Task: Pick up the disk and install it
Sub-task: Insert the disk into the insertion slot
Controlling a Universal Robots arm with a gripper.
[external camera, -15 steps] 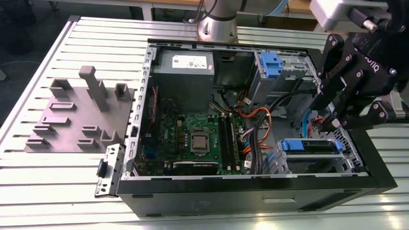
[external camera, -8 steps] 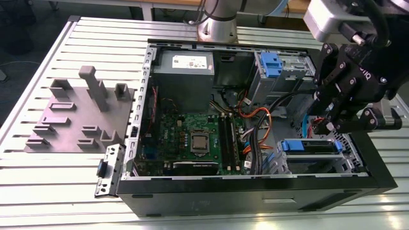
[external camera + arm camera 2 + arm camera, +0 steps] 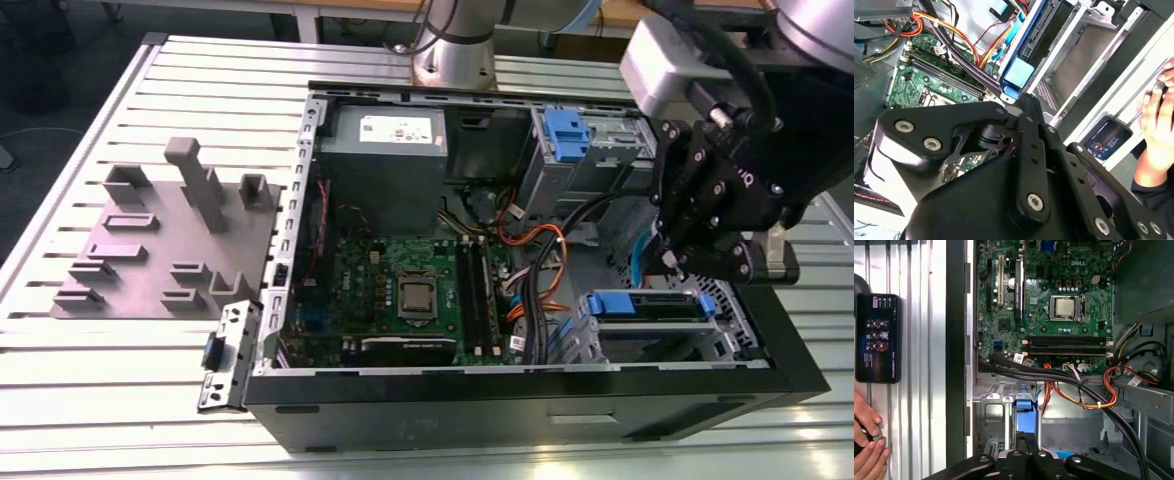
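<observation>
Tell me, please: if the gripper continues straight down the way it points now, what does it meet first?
Most likely the disk with its blue carrier, standing in the drive bay right under the gripper. The depth between them is unclear, so they may already touch.

Table (image 3: 107, 340) is ribbed bare metal, kinda satin. The end effector (image 3: 701, 262) looks like matt black metal, and the disk (image 3: 650, 305) right below it has a glossy blue plastic frame.
</observation>
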